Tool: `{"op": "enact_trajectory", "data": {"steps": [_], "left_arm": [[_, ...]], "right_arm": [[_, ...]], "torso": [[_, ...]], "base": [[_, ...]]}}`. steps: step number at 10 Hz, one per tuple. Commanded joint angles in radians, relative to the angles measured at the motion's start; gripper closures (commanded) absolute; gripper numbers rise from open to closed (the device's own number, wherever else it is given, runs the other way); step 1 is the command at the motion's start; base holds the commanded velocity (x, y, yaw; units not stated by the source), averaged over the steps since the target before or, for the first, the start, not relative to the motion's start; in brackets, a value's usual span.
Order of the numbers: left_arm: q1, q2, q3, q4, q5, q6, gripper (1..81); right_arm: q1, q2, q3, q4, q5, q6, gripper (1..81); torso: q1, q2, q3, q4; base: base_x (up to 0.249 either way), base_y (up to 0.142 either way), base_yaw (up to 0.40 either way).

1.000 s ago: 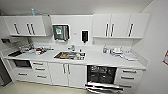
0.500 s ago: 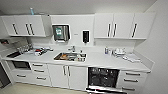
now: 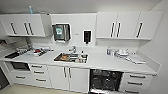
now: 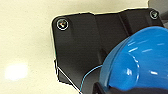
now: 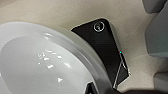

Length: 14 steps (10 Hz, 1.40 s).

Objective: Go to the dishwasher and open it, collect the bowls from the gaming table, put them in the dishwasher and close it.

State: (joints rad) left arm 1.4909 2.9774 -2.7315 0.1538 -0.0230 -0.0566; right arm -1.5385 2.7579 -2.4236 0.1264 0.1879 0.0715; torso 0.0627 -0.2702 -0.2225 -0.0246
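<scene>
the dishwasher (image 3: 106,80) sat open under the right part of the table (image 3: 100,62), its dark inside and racks showing and its door dropped toward the floor, between a pair of white cupboard doors (image 3: 68,78) on one side and white drawers (image 3: 135,82) on the other. we saw it from across the room, low in the head view.

a blue bowl (image 4: 136,61) showed large in our left wrist view, close against the dark robot plate, over pale floor. a white bowl (image 5: 42,62) showed as large in our right wrist view, its glossy hollow facing the camera. each bowl seemed carried at its arm, but we could not tell how far either end effector was open, nor make out the grip itself.

left of the dishwasher, the table held a sink (image 3: 71,57) with dishes in it and a tap (image 3: 73,49) behind. further out hung white wall cabinets (image 3: 125,25), a paper towel dispenser (image 3: 60,32) and a dark soap dispenser (image 3: 87,36).
</scene>
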Motion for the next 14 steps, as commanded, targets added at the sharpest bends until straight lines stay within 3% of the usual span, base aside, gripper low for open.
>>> {"op": "enact_trajectory", "data": {"steps": [1, 14], "left_arm": [[-0.037, -0.003, 0.001, 0.003, 0.055, 0.0, 81.1], [-0.037, 0.0, 0.001, 0.006, 0.055, 0.0, 81.1]], "right_arm": [[0.04, -0.03, 0.003, -0.011, -0.042, 0.001, 81.1], [0.04, -0.028, -0.001, -0.007, -0.042, 0.001, 81.1]], "torso": [[0.0, 0.0, 0.0, 0.0], [-0.003, -0.001, 0.0, 0.0]], "base": [[0.132, 0.0, 0.0], [0.139, 0.0, 0.0]]}}
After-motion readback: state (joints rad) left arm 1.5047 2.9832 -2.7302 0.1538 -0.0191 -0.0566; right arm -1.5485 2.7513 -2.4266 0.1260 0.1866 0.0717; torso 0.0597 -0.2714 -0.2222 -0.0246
